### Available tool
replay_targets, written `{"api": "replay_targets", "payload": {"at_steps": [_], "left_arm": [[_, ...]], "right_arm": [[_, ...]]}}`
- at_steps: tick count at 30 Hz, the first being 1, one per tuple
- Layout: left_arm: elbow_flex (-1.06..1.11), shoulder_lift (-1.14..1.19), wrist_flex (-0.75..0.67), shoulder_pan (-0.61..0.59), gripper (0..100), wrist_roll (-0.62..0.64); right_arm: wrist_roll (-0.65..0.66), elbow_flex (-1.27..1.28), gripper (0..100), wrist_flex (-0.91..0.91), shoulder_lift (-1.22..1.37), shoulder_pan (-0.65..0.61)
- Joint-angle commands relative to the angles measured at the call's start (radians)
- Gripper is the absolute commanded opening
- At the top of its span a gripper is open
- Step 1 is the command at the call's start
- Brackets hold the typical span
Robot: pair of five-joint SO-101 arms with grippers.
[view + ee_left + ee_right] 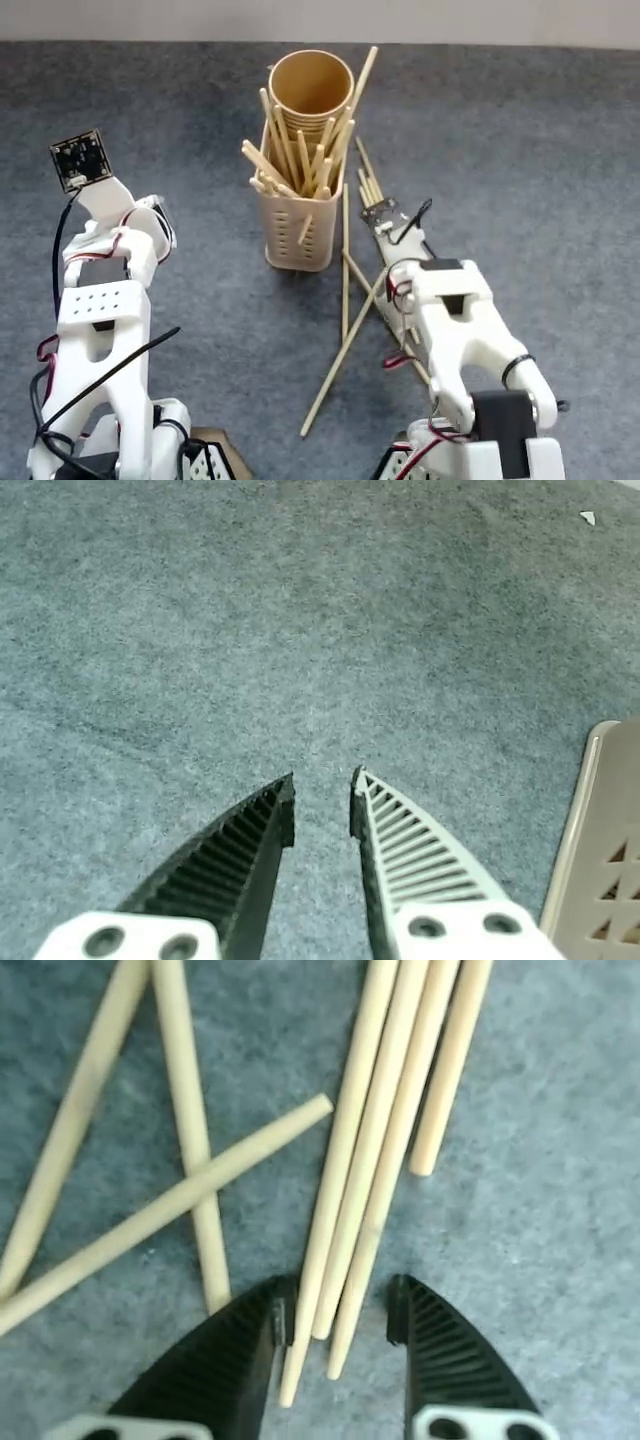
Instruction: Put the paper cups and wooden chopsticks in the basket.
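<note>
Two arms: I see the left arm standing well to the left of the basket and the right arm just to the basket's right, both on the grey carpet.
Basket: the basket stands upright between the arms. One of its corners shows off to the side of my left gripper in the left wrist view.
Paper cups: a stack of paper cups sits mouth up in the basket, at the end farthest from the arms.
Chopsticks in basket: a bunch of chopsticks stands slanted inside the basket, beside and around the cups.
Loose chopsticks: several loose chopsticks lie on the carpet to the right of the basket. Some cross each other next to the right arm.
Left gripper: the left gripper hangs over bare carpet, its fingers a narrow gap apart with nothing between them.
Right gripper: the right gripper is low over the carpet with its fingers apart. They bracket the near ends of three side-by-side chopsticks and are not closed on them. I cannot tell whether a finger touches the outermost stick.
</note>
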Motion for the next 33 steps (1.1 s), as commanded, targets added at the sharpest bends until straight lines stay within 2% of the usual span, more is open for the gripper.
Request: {"api": "replay_targets", "payload": {"at_steps": [1, 3, 5, 13, 22, 27, 33], "left_arm": [[-0.004, -0.013, -0.015, 0.021, 11, -0.002], [-0.004, -0.013, -0.015, 0.021, 11, -0.002], [-0.004, -0.013, -0.015, 0.021, 11, -0.002], [-0.004, -0.013, -0.017, 0.021, 11, -0.002], [-0.004, -0.013, -0.018, 0.021, 11, -0.002], [-0.004, -0.013, -0.015, 0.021, 11, -0.002], [-0.004, -0.013, -0.015, 0.021, 11, -0.002]], "right_arm": [[0.002, -0.107, 16.3, 0.001, 0.021, 0.005], [0.0, -0.122, 10.7, 0.001, 0.018, 0.005], [-0.032, -0.122, 0.0, 0.001, 0.015, 0.005], [-0.103, -0.128, 0.5, 0.042, -0.022, 0.012], [-0.193, -0.318, 0.5, 0.274, -0.53, 0.054], [-0.218, -0.42, 0.5, 0.277, -0.716, 0.056], [-0.259, -0.487, 0.5, 0.225, -0.73, 0.062]]}}
